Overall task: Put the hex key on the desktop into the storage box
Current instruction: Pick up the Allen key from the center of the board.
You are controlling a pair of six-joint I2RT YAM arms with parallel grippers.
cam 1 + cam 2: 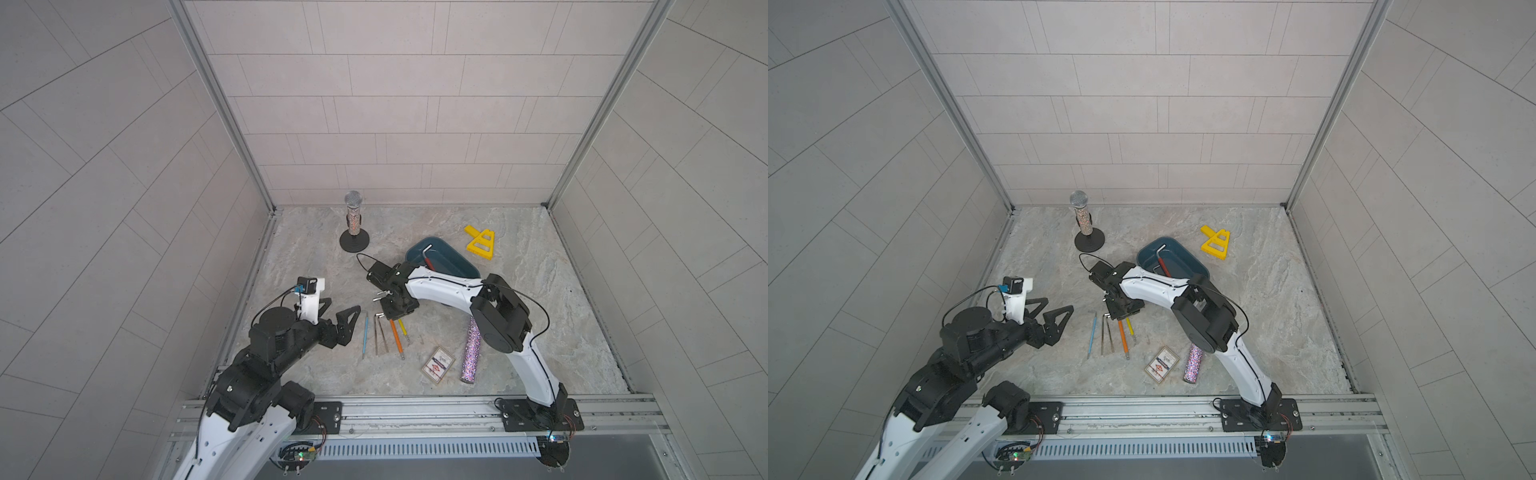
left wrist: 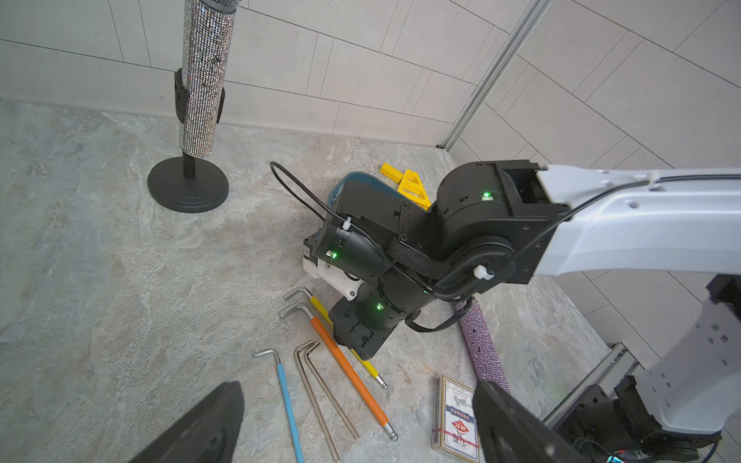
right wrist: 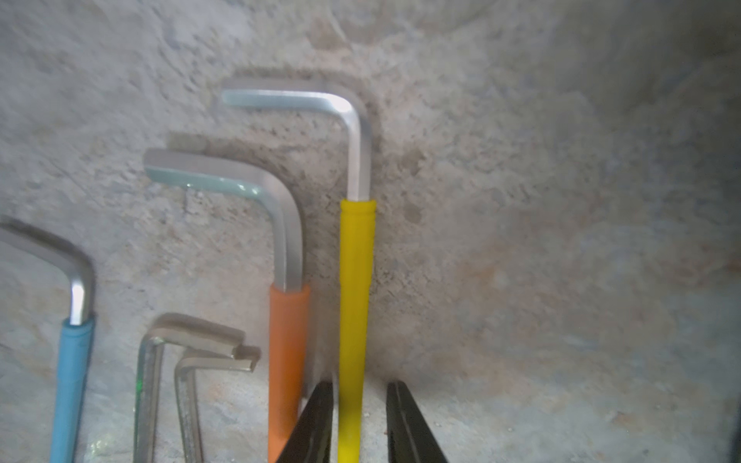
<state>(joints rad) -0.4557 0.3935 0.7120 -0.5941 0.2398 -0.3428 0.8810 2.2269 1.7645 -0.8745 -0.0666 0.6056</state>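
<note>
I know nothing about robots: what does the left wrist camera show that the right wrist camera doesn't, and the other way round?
Only the left wrist camera shows the microphone on its stand, the card box, the glittery tube, the yellow frame and the right arm. Only the right wrist camera shows, close up, the right end effector open astride the yellow-sleeved hex key. Both show that key, the blue-sleeved hex key, the orange-sleeved hex key, two bare hex keys and the desktop.

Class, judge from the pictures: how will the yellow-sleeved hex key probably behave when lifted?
The yellow-sleeved hex key probably stays stiff: a bent metal bar. Its matte sleeve likely slips less than bare metal. The L-bend, lying flat, should stop it rolling.
</note>
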